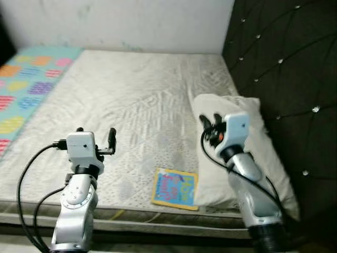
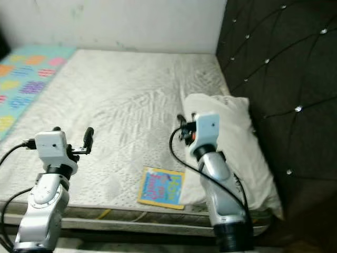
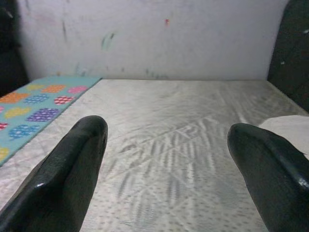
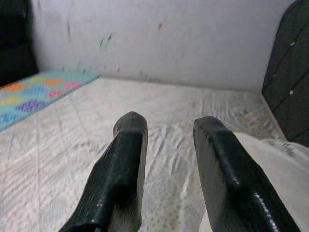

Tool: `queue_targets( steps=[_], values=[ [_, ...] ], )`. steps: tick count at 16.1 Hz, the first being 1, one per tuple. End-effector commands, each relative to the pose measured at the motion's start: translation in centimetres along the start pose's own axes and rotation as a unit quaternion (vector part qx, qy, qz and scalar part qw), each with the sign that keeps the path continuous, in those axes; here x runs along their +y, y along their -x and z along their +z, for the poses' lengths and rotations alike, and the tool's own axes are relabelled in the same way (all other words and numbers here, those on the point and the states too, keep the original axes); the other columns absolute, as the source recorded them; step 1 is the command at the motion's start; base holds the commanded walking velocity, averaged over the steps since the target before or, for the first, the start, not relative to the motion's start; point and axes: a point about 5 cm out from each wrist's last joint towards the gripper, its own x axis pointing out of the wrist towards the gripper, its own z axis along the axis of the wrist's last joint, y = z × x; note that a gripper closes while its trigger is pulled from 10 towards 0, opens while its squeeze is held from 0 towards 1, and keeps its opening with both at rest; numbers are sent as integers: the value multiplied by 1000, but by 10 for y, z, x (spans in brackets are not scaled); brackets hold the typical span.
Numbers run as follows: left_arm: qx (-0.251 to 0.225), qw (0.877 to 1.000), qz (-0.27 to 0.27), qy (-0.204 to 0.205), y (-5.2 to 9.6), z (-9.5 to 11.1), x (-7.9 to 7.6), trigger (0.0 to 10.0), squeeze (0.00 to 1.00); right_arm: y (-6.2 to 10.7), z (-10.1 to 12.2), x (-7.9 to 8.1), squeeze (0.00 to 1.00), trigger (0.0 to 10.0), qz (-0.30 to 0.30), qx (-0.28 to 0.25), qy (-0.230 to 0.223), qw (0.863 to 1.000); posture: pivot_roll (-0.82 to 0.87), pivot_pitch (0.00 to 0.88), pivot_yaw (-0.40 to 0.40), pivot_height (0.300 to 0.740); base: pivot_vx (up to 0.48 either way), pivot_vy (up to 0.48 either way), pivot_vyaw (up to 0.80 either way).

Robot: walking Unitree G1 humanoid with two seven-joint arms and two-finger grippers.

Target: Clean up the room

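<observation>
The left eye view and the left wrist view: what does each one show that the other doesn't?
Left eye view alone: a colourful book at the mattress's near edge, the right claw above the pillow, and the dark tufted headboard. Left wrist view alone: a close look along the left claw, its fingers wide apart. Both share the bare mattress, the dotted blanket and the white wall.

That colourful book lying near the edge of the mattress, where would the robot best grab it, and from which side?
Probably by the near edge of the book, coming from the mattress front. It lies flat beside the pillow, so a pincer finger likely needs to slide under that edge. The left pincer is open and empty; the right pincer hovers over the pillow.
</observation>
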Motion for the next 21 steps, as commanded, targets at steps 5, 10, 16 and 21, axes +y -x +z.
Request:
queue_targets(
  steps=[5,10,16,21],
  values=[
    [-16,999,-12,26,-5,8,-7,10000,0,3,1,-14,0,10000,-36,-13,0,999,-164,0,-5,740,0,0,0],
    [-12,999,-12,36,-7,8,-9,10000,0,5,-3,-15,0,10000,-34,-8,-5,999,-167,0,-6,740,0,476,0],
    [-10,999,-11,45,-9,7,-11,10000,0,4,-9,-11,0,10000,-20,17,-22,999,-167,0,-10,740,0,480,0],
    [-10,999,-7,46,-9,7,-11,10000,0,2,-10,-10,0,10000,-17,20,-7,1000,-167,0,-11,740,0,480,0]
  ],
)
